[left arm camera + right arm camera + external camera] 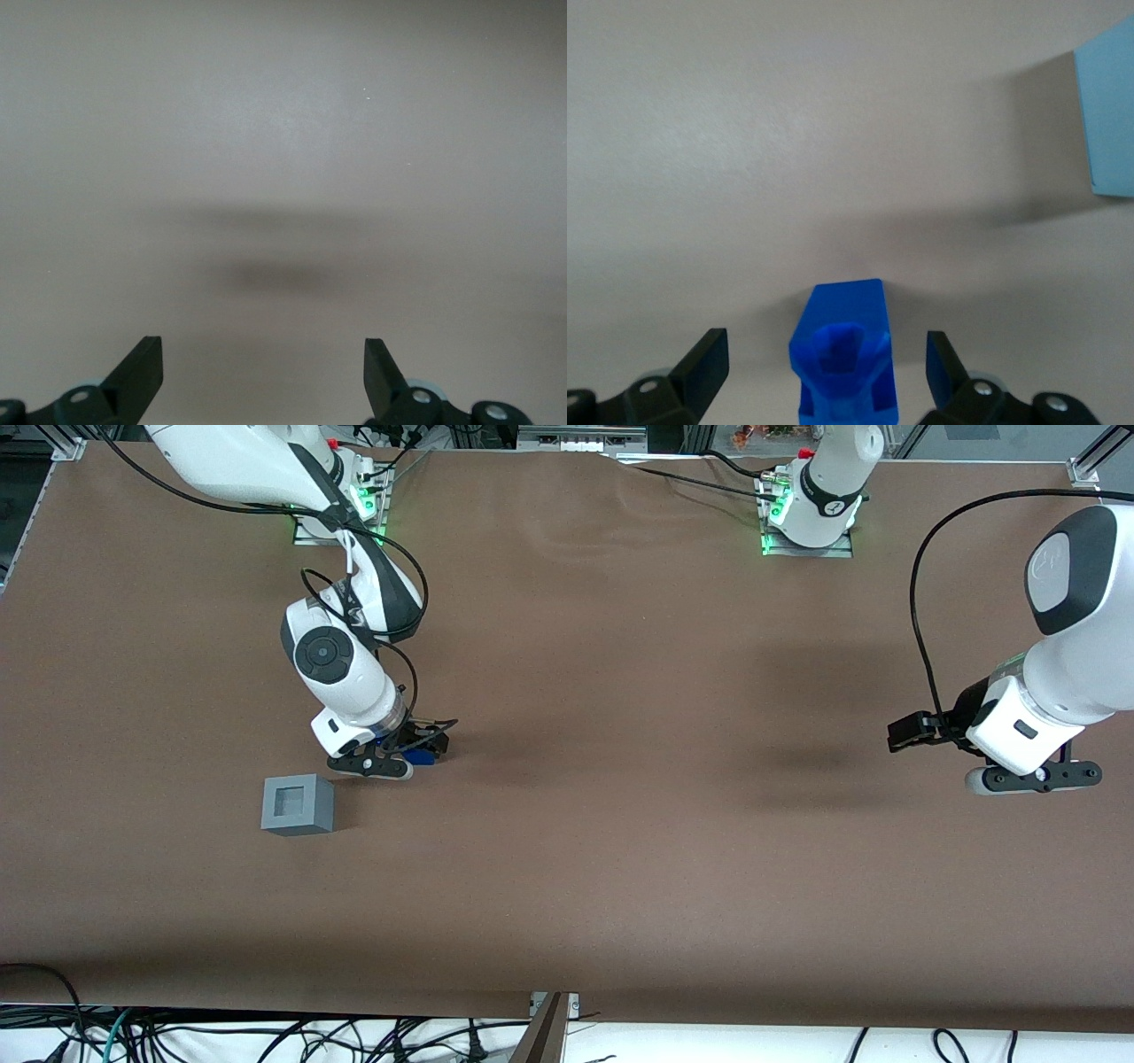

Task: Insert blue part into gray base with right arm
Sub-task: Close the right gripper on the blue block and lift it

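Nearest the camera, the gray base (298,804) sits on the surface (620,850). Released, the claw (824,367) straddles the blue part (843,354) — an off-centre closing could tip it.

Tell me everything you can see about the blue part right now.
The blue part is a small bright-blue plastic block with a notched, knobbly top. It stands on the brown table, between the open fingers of the right arm's end effector, which do not touch it. The gray base sits apart, nearer the front camera.
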Controlling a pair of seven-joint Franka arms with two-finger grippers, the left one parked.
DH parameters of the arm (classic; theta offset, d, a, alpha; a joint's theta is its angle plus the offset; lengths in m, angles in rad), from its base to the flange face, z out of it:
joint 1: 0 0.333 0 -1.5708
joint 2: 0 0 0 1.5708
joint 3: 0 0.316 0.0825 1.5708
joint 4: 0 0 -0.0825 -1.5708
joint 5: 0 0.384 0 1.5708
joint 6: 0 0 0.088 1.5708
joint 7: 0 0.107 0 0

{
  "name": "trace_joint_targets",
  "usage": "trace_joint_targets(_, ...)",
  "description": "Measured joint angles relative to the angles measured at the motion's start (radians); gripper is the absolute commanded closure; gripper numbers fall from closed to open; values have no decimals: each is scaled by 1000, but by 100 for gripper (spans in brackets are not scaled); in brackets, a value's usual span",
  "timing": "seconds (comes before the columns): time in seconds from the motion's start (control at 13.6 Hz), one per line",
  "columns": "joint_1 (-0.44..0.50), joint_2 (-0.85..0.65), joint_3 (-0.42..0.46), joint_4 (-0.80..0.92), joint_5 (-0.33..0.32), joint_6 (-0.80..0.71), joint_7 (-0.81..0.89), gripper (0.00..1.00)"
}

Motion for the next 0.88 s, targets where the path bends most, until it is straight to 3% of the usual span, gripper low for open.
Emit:
trace_joint_targets(0.51, 0, 4, 0, -10, -13, 0, 1, 21)
trace_joint_targets(0.88, 0, 7, -1, -11, -16, 0, 1, 59)
